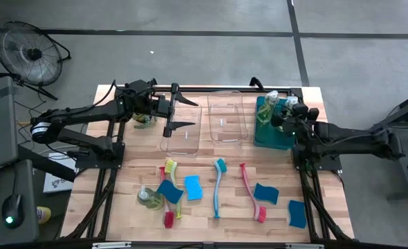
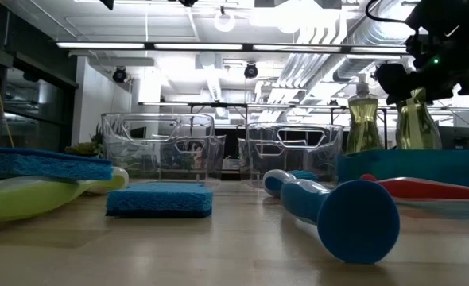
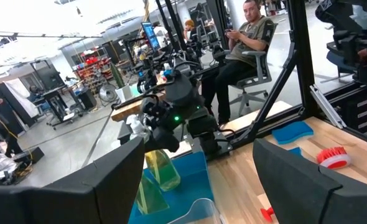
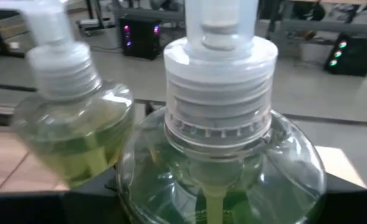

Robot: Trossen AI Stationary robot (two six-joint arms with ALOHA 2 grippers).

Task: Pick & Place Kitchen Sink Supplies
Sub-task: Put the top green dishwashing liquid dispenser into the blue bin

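Two soap bottles (image 1: 269, 108) stand in the teal bin (image 1: 273, 137) at the back right of the table. The right gripper (image 1: 289, 111) is above this bin and its fingers are closed around the second bottle (image 4: 221, 168); the other bottle (image 4: 71, 130) stands just beside it. On the front of the table lie the blue sponges (image 1: 193, 187), the teal brush (image 1: 218, 187), the red brush (image 1: 252, 200) and a third bottle (image 1: 147, 198). The left gripper (image 1: 184, 114) hangs with fingers apart over the left clear bin (image 1: 180, 138).
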